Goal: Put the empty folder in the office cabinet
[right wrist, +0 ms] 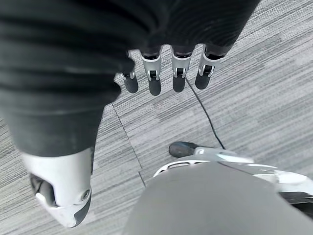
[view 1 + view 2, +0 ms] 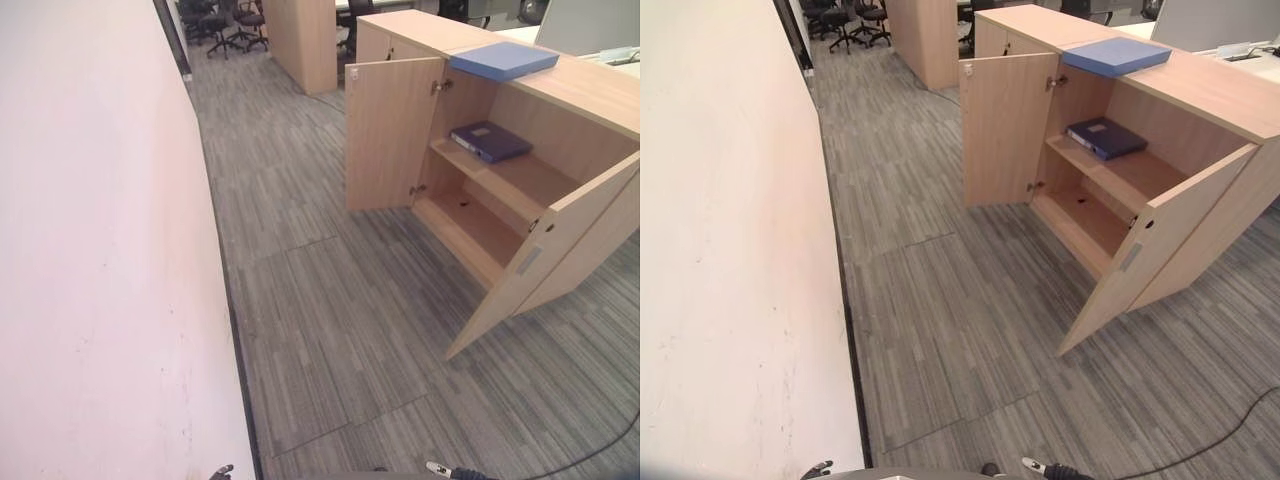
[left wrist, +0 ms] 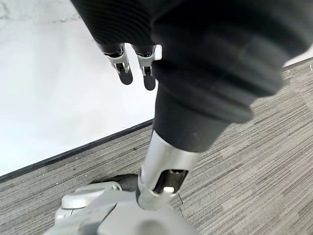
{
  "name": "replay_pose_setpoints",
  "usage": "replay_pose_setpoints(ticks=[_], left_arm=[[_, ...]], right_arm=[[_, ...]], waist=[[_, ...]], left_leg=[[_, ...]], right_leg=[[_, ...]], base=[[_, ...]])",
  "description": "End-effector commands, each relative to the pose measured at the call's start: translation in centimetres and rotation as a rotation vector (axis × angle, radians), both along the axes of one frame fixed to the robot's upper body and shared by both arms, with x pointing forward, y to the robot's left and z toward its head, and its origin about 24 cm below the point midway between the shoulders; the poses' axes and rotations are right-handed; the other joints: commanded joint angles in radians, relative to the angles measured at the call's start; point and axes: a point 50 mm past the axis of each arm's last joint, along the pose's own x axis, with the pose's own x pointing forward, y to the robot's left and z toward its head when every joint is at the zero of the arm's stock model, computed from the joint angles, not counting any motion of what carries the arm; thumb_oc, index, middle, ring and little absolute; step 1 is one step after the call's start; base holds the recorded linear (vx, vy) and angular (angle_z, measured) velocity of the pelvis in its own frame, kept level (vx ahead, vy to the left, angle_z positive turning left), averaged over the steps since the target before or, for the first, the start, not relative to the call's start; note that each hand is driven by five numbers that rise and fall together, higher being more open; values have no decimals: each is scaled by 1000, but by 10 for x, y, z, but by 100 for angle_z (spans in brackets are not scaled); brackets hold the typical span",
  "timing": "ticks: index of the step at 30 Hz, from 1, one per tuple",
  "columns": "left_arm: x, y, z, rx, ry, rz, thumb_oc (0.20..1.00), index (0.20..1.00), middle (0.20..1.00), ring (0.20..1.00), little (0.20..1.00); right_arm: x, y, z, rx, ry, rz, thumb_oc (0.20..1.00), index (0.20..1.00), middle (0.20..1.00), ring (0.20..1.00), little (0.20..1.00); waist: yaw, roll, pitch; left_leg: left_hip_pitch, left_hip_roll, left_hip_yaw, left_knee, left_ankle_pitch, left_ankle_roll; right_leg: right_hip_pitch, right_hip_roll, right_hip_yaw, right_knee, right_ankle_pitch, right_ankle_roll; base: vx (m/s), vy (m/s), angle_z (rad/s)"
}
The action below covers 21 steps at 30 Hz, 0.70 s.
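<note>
On cabinet (image 2: pixel 600 95) top — blue folder (image 2: pixel 503 59), perhaps.

1. From the head, we are looking down through both eye views, sharing the open cabinet (image 2: pixel 480 190), the carpet (image 2: pixel 330 330) and the wall (image 2: pixel 100 250).
2. Our left wrist camera is looking along the left hand (image 3: pixel 134 68), very close, toward wall and carpet.
3. Our right wrist camera is looking along the right hand (image 1: pixel 166 73) toward carpet.

Open cabinet doors (image 2: pixel 393 132) flank free shelf room beside the dark folder (image 2: pixel 489 141).
</note>
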Motion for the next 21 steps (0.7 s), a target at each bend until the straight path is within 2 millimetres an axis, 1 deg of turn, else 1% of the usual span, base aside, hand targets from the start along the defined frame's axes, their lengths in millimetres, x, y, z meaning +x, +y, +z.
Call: replay_pose_setpoints(ticks=[1,7,14,19,21], left_arm=[[-12,1,-2,-29,50,60,1000,1000,1000,1000,1000],[-5,4,0,-6,15,42,1000,1000,1000,1000,1000],[-9,3,-2,-17,47,2,1000,1000,1000,1000,1000],[-9,2,-2,-24,52,-15,1000,1000,1000,1000,1000],[-7,1,-2,-18,50,-51,1000,1000,1000,1000,1000]], right_arm=[[6,-3,2,0,10,14,1000,1000,1000,1000,1000],[6,-4,2,-5,7,15,1000,1000,1000,1000,1000],[6,-4,2,-6,8,18,1000,1000,1000,1000,1000],[7,-4,2,-8,0,24,1000,1000,1000,1000,1000],[7,-4,2,-8,-1,30,1000,1000,1000,1000,1000]], waist=[[1,-50,-9],[2,-52,-8],[-3,-54,-5],[-7,-53,-3],[-9,-52,-2]], left_leg=[[-12,1,-74,-69,-11,-47],[-10,1,-77,-69,-13,-47],[-4,4,-71,-69,-16,-48],[0,5,-66,-69,-19,-49],[2,5,-66,-69,-21,-49]], right_leg=[[54,-81,6,7,-20,102],[55,-81,5,7,-21,101],[56,-79,8,7,-19,101],[59,-77,9,7,-20,102],[59,-77,10,7,-20,102]], base=[[0,0,0],[0,0,0],[0,0,0],[-2,-1,-3],[0,0,0]])
